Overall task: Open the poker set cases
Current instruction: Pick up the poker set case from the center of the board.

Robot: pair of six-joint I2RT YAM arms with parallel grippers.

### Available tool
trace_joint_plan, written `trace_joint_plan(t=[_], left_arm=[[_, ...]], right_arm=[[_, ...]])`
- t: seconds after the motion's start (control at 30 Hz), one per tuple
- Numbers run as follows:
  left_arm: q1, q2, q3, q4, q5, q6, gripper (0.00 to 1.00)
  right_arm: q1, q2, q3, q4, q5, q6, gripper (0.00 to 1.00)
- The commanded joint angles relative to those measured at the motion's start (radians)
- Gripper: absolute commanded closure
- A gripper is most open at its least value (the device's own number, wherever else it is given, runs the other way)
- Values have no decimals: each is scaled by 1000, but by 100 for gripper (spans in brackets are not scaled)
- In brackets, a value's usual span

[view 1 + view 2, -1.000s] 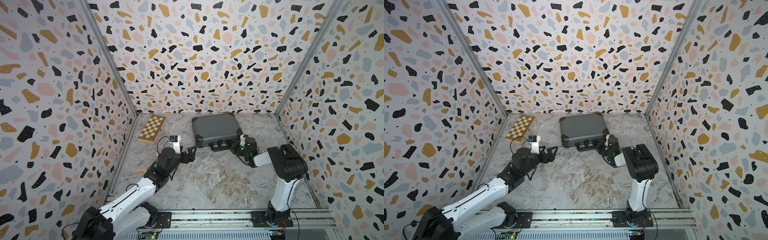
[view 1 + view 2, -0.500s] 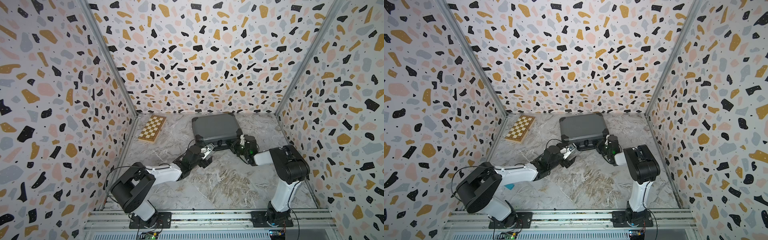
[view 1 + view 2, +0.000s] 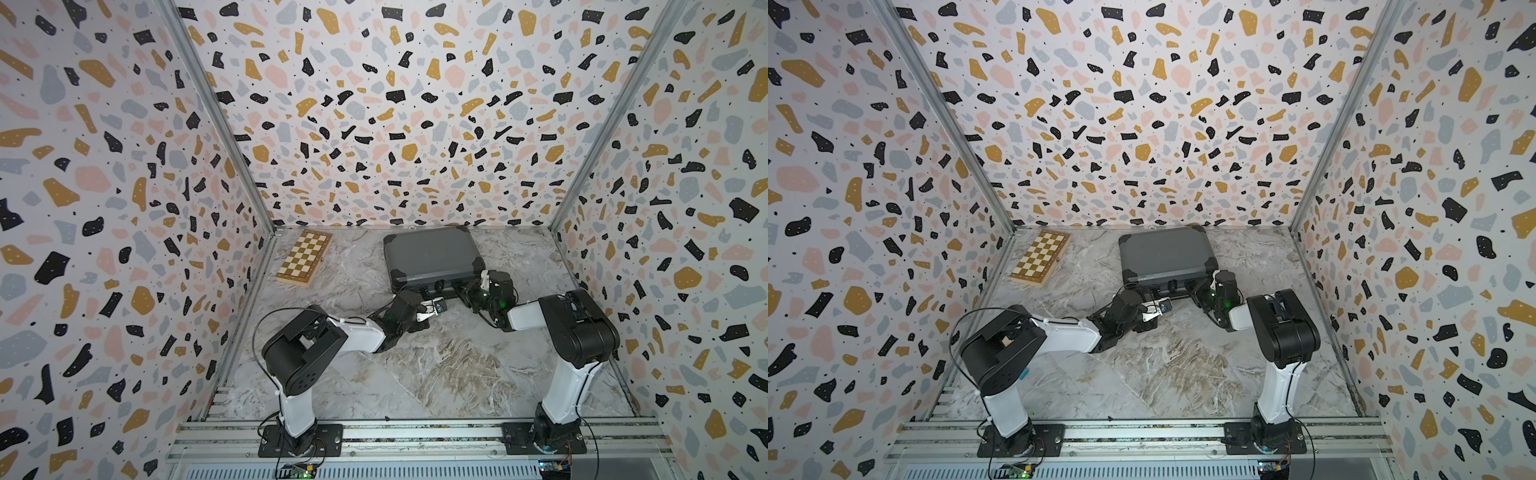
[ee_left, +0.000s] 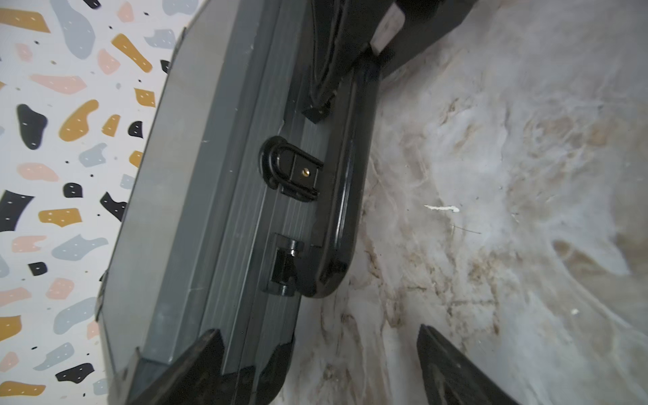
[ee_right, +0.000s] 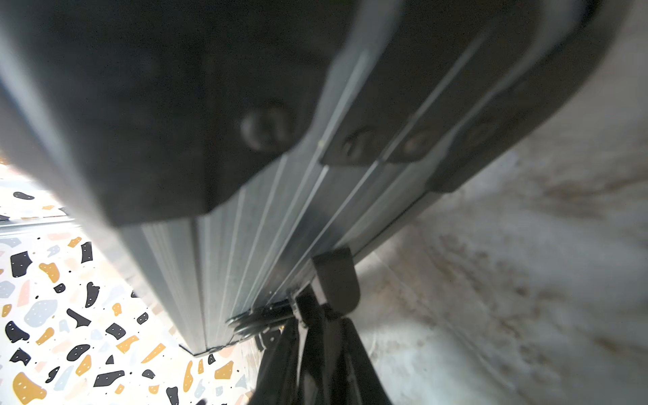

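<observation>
The poker set case [image 3: 430,255] [image 3: 1163,253], dark grey with black corner caps, lies shut at the back of the floor. Its front side shows in the left wrist view with the black handle [image 4: 338,210], a middle lock [image 4: 291,168] and a handle hinge [image 4: 284,263]. My left gripper [image 4: 322,364] [image 3: 411,296] is open at the front left corner of the case; one finger overlaps the front face and the other is over the floor. My right gripper [image 5: 315,336] [image 3: 469,291] is shut, with its tips against the right-hand latch [image 5: 333,277].
A tan checkered chessboard box [image 3: 304,257] [image 3: 1040,258] lies shut in the back left corner. Patterned walls [image 3: 124,208] enclose the marble floor [image 3: 436,365] on three sides. The arms' base rail [image 3: 415,432] runs along the front.
My left arm has swung from the middle left of the floor up to the case's front left corner, and its jaws have narrowed a little. The right gripper has stayed at the latch.
</observation>
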Motion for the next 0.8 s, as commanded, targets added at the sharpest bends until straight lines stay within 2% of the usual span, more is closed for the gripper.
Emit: trace_joint_plan(t=[0.0,0.1,0.27,0.6,0.77], left_arm=[[-24,29,61,50,-16,13,17],[-44,68,83,77,-33,24,22],[-59,115,119,86,-46,34,23],[-68,182,196,43,-42,40,37],[-67,211,216,40,-54,50,41]], right_arm=[[9,-33,16,109,-92,-2,90],[9,-33,16,110,-92,-4,90],[9,-31,21,104,-93,-4,90],[5,-28,27,102,-101,-3,90],[-2,-29,28,102,-104,-3,90]])
